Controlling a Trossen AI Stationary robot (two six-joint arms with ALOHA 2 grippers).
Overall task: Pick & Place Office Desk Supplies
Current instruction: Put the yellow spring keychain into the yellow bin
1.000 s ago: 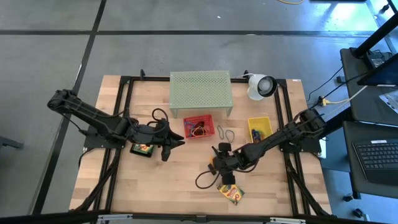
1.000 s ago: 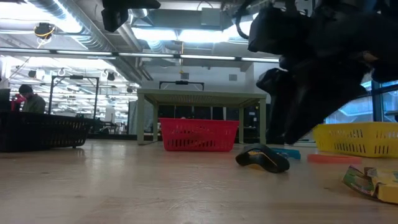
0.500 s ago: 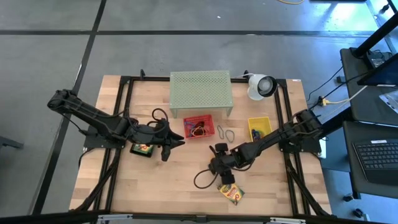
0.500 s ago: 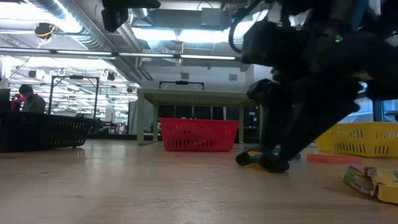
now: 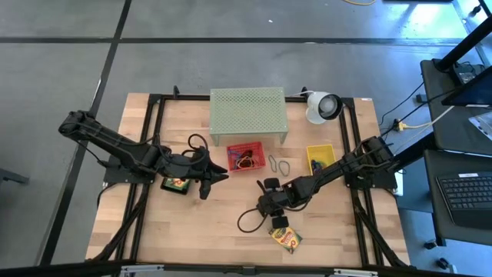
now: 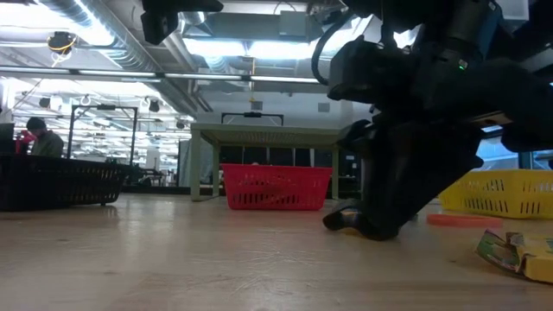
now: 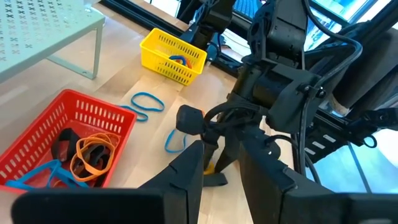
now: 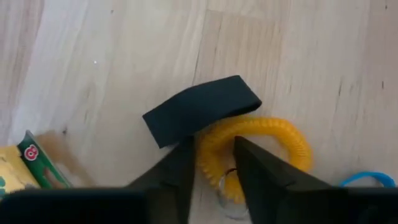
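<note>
A yellow coiled band (image 8: pixel 273 134) lies on the wooden table with a black band (image 8: pixel 199 109) resting across its far part. My right gripper (image 8: pixel 214 171) stands over them near the table's middle (image 5: pixel 270 201), its fingers closing on the coil. A yellow-and-green crayon box (image 5: pixel 286 238) lies nearer the front edge. A second crayon box (image 5: pixel 175 185) sits under my left arm. My left gripper (image 5: pixel 214 183) hangs open above the table, left of the red basket (image 5: pixel 244 156), with nothing between its fingers. My right gripper has one side of the yellow coil's loop (image 8: pixel 214 152) between its two fingers, just beside the black band. The fingers come from above, slanting steeply down. The coil lies flat on the table, and the black band still rests over it.
The red basket holds orange and blue rubber bands. A yellow basket (image 5: pixel 320 158) stands to its right, with loose blue bands (image 7: pixel 146 102) on the table between them. The pale green mesh stand (image 5: pixel 247 114) and a white lamp (image 5: pixel 323 105) are at the back.
My right gripper has come down onto the black band and yellow coil, shifting slightly toward the table's left. In the low view its dark body now covers most of the band. The left arm has kept still.
</note>
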